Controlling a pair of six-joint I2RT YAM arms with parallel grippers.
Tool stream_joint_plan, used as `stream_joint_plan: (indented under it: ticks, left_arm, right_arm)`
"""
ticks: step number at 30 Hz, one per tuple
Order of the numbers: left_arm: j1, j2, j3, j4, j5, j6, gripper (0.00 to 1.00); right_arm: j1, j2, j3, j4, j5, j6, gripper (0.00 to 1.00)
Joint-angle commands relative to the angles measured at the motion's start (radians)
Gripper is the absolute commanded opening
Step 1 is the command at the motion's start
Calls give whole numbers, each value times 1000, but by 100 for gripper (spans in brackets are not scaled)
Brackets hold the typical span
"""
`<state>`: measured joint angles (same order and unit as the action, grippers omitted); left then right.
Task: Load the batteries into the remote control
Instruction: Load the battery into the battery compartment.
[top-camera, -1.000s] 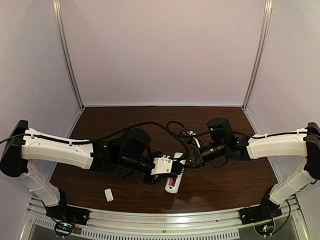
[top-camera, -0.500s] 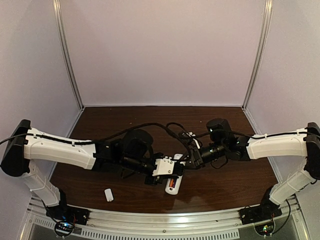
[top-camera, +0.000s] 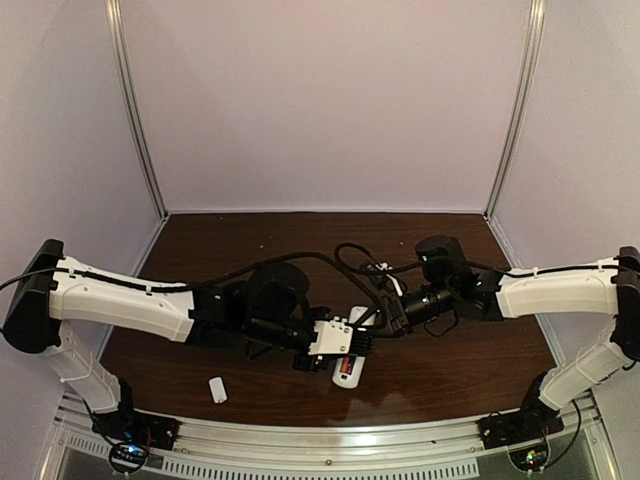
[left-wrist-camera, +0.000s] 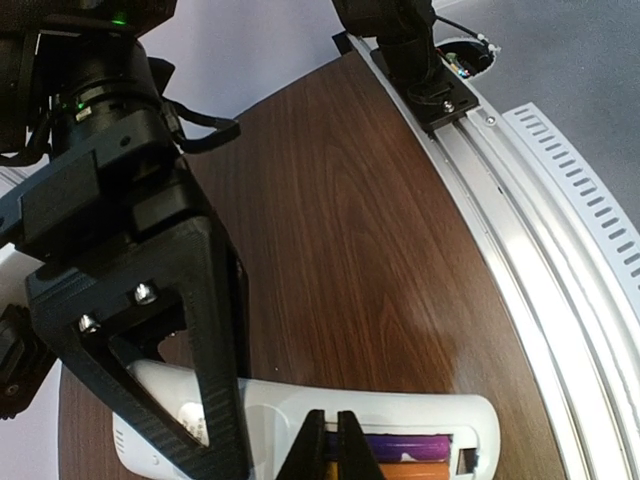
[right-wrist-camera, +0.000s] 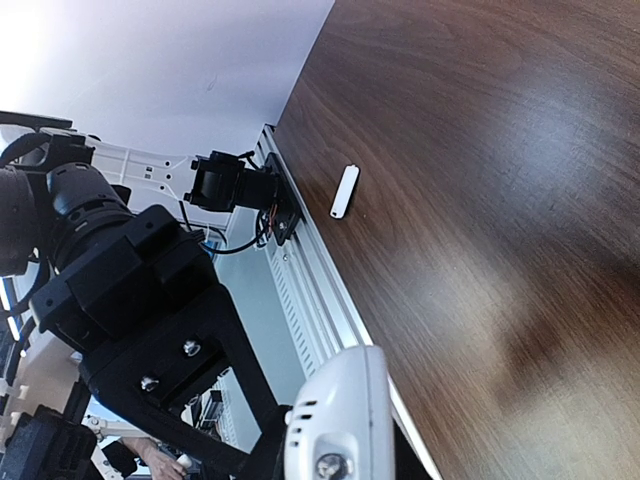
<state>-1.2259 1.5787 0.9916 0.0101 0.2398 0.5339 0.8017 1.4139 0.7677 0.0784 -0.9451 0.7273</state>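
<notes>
The white remote control (left-wrist-camera: 270, 420) is held back-up above the table with its battery bay open. The purple-blue battery (left-wrist-camera: 410, 445) and the orange battery (left-wrist-camera: 420, 470) lie side by side in the bay. My left gripper (left-wrist-camera: 337, 432) is nearly shut, its tips close together at the batteries. In the top view it (top-camera: 357, 345) hangs over the remote (top-camera: 347, 375). My right gripper (top-camera: 373, 322) is shut on the remote's far end. That end (right-wrist-camera: 340, 400) shows between its fingers (right-wrist-camera: 235, 400) in the right wrist view.
A small plain white rectangular piece (top-camera: 217, 389) lies near the front left, also in the right wrist view (right-wrist-camera: 345, 190). The metal front rail (left-wrist-camera: 530, 230) runs close to the remote. Both arms' cables (top-camera: 340, 262) loop above the work spot.
My left gripper has slid a little right and nearer along the remote. The right gripper holds the far end as before.
</notes>
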Motion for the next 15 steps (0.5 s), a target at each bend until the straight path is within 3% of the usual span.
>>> stream_joint_plan:
  ticks: [1,7,15]
  left_arm:
    - [-12,57,-36,-143,-70,23,7]
    - [-18,40,-42,-110,-152,42,8]
    - [-20,-38,-40,-47,-163,12,9]
  right_arm:
    - [1,-76,45,200,-85,71,0]
    - [1,-65,21,267,-102,125,0]
    - [1,-36,22,174,-52,66,0]
